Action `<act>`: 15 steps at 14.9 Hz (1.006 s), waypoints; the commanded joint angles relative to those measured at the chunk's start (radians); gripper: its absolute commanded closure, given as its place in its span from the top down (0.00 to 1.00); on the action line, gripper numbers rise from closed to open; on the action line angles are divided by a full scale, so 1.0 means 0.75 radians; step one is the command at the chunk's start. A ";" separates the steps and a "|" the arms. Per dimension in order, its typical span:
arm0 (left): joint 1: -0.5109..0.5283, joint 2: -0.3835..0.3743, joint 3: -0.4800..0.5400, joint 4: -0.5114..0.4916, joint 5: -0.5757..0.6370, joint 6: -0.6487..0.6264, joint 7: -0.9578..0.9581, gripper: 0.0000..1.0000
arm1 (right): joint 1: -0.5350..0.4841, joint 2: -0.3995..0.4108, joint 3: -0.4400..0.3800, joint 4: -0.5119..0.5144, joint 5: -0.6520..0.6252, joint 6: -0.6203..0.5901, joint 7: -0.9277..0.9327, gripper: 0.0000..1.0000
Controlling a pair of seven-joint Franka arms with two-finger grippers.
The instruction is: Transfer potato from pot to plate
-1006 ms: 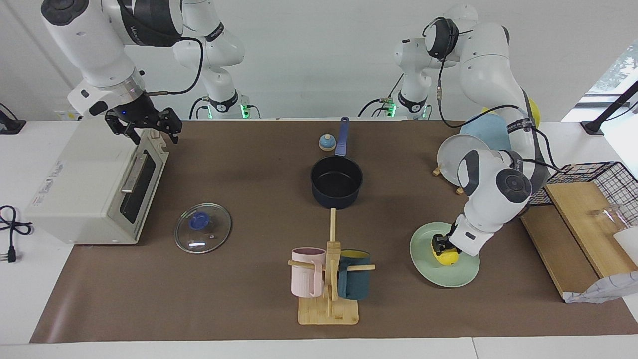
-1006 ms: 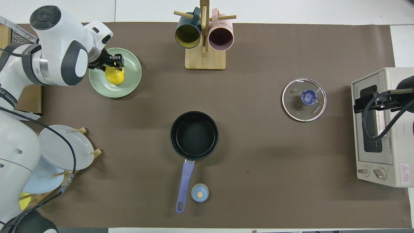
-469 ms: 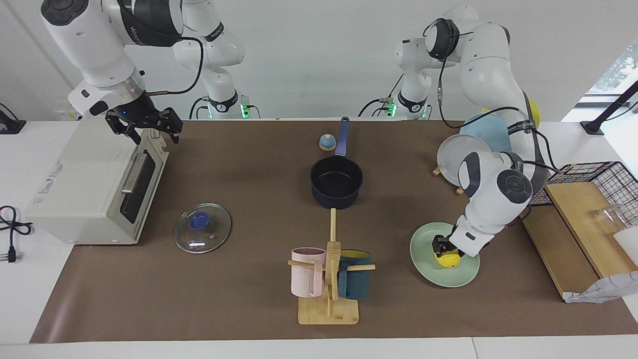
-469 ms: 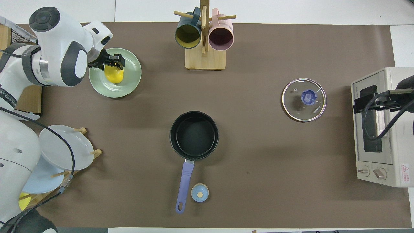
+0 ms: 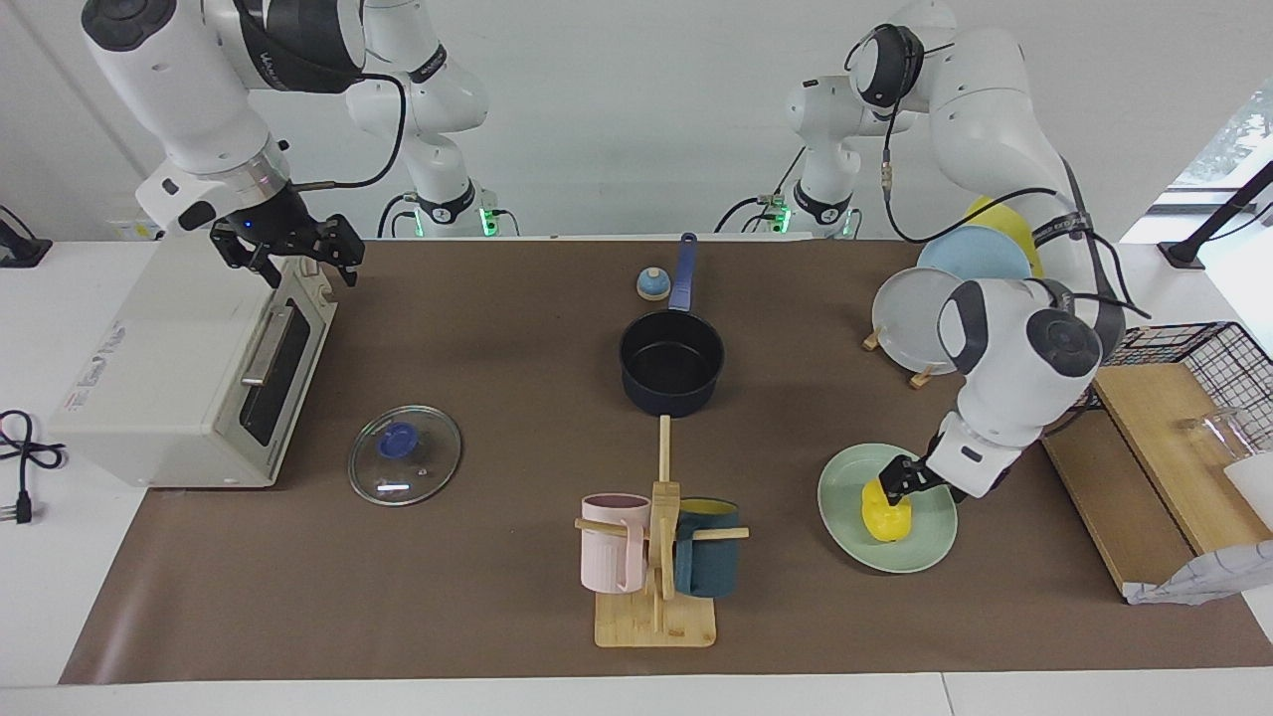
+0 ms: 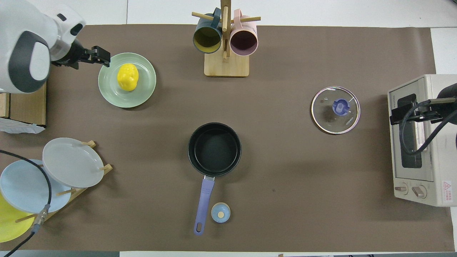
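Observation:
The yellow potato (image 5: 885, 515) (image 6: 127, 76) lies free on the mint-green plate (image 5: 840, 497) (image 6: 142, 85), toward the left arm's end of the table. My left gripper (image 5: 898, 477) (image 6: 103, 57) is open and empty, well above the plate's rim, a little off the potato. The navy pot (image 5: 671, 363) (image 6: 214, 149) stands empty mid-table, nearer to the robots than the plate, its blue handle (image 6: 203, 203) pointing toward the robots. My right gripper (image 5: 298, 254) (image 6: 410, 114) waits over the toaster oven.
A toaster oven (image 5: 189, 368) stands at the right arm's end. A glass lid (image 5: 405, 455) lies beside it. A mug tree (image 5: 656, 557) holds a pink and a teal mug. A plate rack (image 5: 920, 318), wooden boards (image 5: 1144, 457) and a wire basket (image 5: 1203, 358) are at the left arm's end.
My left gripper has let go of the potato and drawn back up off it toward the plate's rim. The potato stays on the plate. The right arm has not moved.

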 commanded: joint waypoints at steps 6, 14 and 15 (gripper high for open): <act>0.091 -0.484 0.001 -0.143 0.005 -0.390 0.009 1.00 | -0.007 -0.009 0.003 0.004 0.021 -0.020 0.006 1.00; -0.134 -0.705 0.196 -0.456 0.005 -0.372 -0.010 1.00 | -0.007 -0.009 0.003 0.004 0.021 -0.020 0.006 1.00; -0.130 -0.701 0.196 -0.450 0.005 -0.348 -0.006 1.00 | -0.007 -0.009 0.003 0.004 0.021 -0.020 0.006 1.00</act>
